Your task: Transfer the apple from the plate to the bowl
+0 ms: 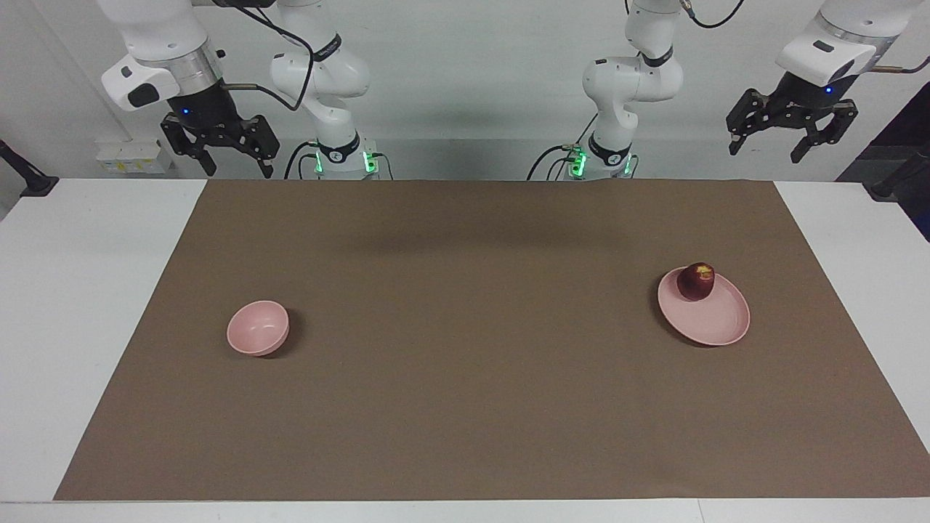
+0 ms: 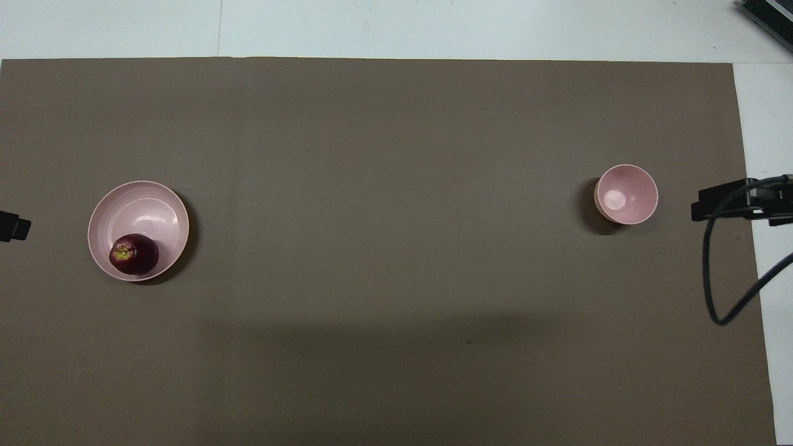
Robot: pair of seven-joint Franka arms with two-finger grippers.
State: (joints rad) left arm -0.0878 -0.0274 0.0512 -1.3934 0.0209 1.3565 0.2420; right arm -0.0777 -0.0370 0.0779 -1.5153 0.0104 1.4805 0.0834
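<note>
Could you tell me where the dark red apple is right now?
The small dark red apple sits on the wide pale pink plate, on its robot-side edge, toward the left arm's end.

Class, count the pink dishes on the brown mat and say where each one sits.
2. The plate, with the apple on its robot-side edge, sits toward the left arm's end. The bowl, empty, sits toward the right arm's end. Nothing hides any others.
</note>
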